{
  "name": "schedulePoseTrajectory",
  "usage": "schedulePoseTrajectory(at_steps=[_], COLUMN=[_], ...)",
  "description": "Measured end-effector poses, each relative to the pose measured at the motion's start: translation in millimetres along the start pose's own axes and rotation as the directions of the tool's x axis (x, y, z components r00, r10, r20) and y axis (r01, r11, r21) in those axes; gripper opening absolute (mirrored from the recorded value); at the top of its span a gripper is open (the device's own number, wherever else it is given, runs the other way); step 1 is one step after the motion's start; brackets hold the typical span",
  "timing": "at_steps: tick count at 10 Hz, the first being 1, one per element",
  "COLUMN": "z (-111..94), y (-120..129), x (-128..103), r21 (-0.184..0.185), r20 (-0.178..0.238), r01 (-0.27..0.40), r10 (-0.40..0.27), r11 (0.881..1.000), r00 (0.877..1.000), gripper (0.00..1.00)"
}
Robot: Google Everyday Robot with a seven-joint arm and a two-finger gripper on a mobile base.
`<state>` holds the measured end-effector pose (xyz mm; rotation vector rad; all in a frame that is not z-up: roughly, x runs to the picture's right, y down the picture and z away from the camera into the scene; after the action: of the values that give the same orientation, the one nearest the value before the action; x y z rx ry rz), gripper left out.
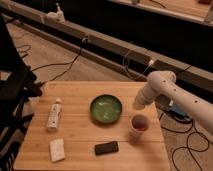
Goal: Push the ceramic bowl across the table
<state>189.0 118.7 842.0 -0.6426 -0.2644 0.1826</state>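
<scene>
Front of table (80,162): black phone (106,147), white block (57,149), then cup (139,125) w/ red drink. Green bowl (106,108) sits mid-table, bottle (54,115) lying well off to its left in view. My gripper (138,103) hangs just beside bowl's right rim, behind the cup; can't tell if it's wide or closed.

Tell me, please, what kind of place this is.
Probably a robotics lab: wooden table, loose cables across the floor, and a white robot arm whose gripper hovers beside the ceramic bowl.
</scene>
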Motion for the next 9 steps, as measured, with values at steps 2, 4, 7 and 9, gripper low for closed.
schedulePoseTrajectory(at_steps=[2, 4, 7, 9], z=[15, 28, 46, 54], y=[3, 6, 6, 1], x=[0, -2, -14, -27], r21=[-0.036, -0.065, -0.098, -0.105], r20=[-0.001, 0.008, 0.025, 0.036], r01=[0.0, -0.006, -0.003, 0.009], r10=[0.0, 0.007, 0.006, -0.005], r11=[0.999, 0.998, 0.995, 0.994], r00=[1.0, 1.0, 1.0, 0.999], gripper=[0.0, 0.0, 0.0, 0.0])
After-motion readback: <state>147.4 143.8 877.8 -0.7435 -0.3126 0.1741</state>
